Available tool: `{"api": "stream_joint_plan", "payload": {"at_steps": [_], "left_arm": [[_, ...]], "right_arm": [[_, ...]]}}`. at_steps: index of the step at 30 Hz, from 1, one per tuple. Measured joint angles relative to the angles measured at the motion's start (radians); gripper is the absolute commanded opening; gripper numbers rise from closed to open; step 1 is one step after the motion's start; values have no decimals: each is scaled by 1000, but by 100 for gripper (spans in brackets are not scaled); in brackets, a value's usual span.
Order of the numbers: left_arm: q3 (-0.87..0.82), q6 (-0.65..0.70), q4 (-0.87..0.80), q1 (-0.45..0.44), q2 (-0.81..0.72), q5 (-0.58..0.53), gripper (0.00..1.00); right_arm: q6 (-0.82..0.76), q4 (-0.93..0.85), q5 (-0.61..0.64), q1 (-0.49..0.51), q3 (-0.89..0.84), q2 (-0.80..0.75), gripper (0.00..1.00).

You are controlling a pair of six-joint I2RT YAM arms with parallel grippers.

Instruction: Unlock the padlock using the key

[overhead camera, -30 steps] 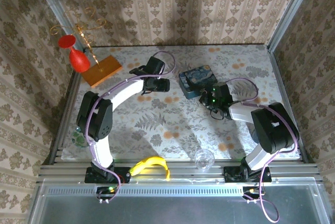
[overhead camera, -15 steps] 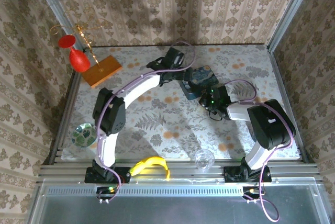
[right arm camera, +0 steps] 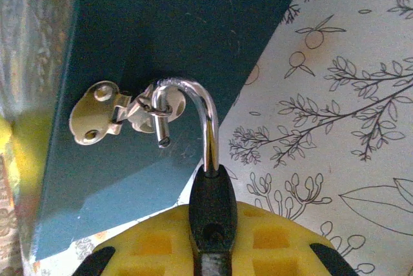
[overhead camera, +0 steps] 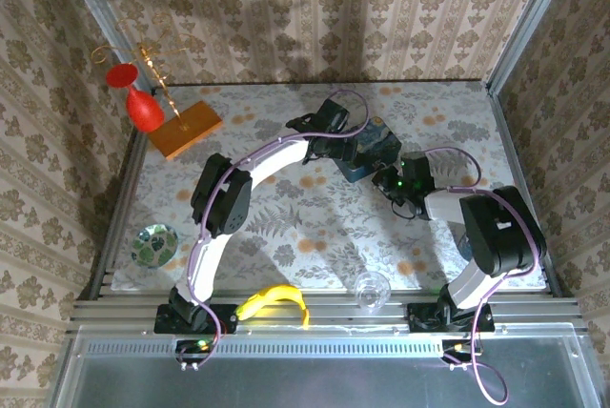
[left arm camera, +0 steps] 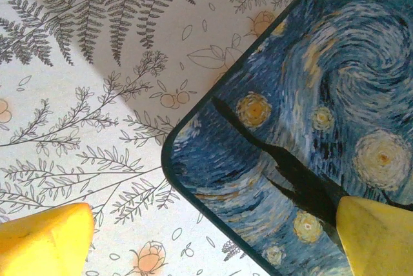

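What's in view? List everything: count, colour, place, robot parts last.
tin: one, blue painted, far middle of table
padlock: one, dark with silvery shackle, hooked in tin's hasp
vase: one, red, far left
wooden block: one, orange-brown, beside vase
banana: one, yellow, near edge
glass: one, clear, near edge
dish: one, green, left edge
table: one, white floral cover
left gripper: one, yellow fingers, open over tin's corner
right gripper: one, yellow pads, shut on padlock
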Motion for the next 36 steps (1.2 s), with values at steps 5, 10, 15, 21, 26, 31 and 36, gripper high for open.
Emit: {"api": "stream_joint_plan", "payload": {"at_steps": [5, 10, 15, 21, 26, 31, 36], "left_arm": [[-22, 0, 30, 4, -6, 11, 94], [-42, 2, 60, 13, -11, 19, 93], [-49, 2, 66, 20, -15, 18, 91], [-79, 2, 84, 29, -32, 18, 88], [-94, 2, 82, 39, -45, 20, 88], [-107, 2, 81, 59, -55, 27, 88], [-105, 10, 68, 106, -58, 30, 88]], "right_arm": [[-3, 20, -85, -40, 13, 28, 0], [-2, 27, -129, -71, 84, 98, 0], [42, 75, -170, -98, 202, 223, 0], [50, 84, -160, -136, 248, 236, 0], [30, 37, -118, -169, 280, 221, 0], [-63, -162, -82, -166, 280, 145, 0], [-159, -318, -34, -141, 220, 45, 0]]}}
